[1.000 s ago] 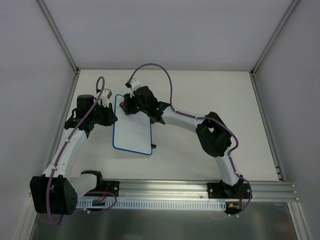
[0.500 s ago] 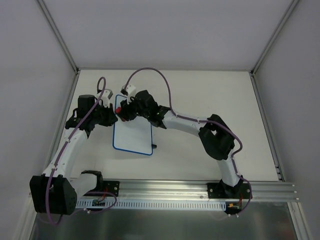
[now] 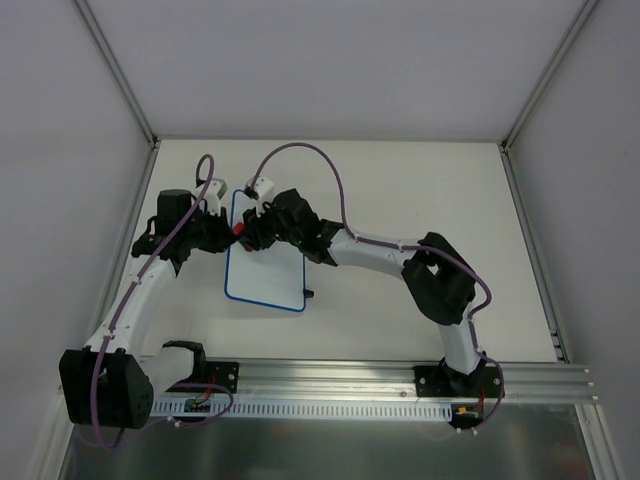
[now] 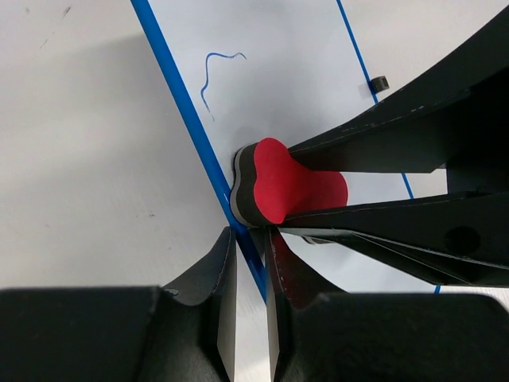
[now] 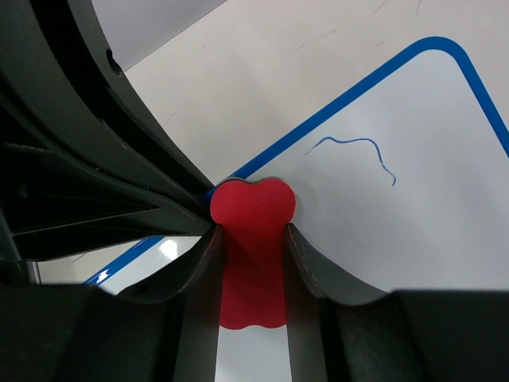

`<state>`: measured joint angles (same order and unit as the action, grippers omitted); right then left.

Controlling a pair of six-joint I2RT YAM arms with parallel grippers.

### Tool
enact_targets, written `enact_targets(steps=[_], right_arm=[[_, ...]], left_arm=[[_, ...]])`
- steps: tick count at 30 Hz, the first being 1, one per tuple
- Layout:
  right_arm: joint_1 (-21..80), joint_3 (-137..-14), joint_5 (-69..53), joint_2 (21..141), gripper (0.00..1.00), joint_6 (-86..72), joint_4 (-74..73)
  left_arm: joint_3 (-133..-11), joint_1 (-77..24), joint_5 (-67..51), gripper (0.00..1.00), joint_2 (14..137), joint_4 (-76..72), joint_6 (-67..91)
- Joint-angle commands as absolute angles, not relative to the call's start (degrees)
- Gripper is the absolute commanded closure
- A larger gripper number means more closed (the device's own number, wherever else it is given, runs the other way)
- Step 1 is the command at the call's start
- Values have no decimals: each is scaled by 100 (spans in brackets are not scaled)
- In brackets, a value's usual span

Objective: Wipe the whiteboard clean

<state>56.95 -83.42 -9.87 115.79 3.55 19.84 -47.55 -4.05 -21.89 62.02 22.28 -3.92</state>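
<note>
The left claw [image 4: 250,255] sits at the whiteboard's [image 3: 265,275] left rim. Its fingers are drawn in to a thin slit with the blue edge running in between them. Whether they pinch the rim or only pin it down, I cannot tell. The whiteboard has the surface [image 3: 400,190] beneath it, between the two arms.

Just inside that left rim is a red eraser [image 5: 252,211] with a dark backing layer. The right claw [image 5: 252,231] is clamped on it, squeezing it at the waist so that it bulges past the fingertips. It looks like soft foam. Beyond the eraser, near a rounded corner of the whiteboard, is one thin blue squiggle [image 5: 354,147]. It is close to the eraser but apart from it, and is not yet wiped.

The whiteboard is probably light, stiff and slick, so a sideways wipe could push it out of place. The rim is the sensible place to steady it, leaving the white face open. Moderate downward pressure should be enough for the foam.
</note>
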Motion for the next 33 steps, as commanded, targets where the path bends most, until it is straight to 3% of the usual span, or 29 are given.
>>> enact_targets(steps=[1,13,33], right_arm=[[5880,-8656,-968,12067,100,237,1389],[5625,-9825,782,12515,100,79,607],[5334,-9492,493,12604,100,-248,272]], left_arm=[[-4605,-861,-3507,100,6346,2944,-466],[-4597,-914,-3533,100,6258,2953,-510],[-4614,-976,-3498,100,6275,2988,-536]])
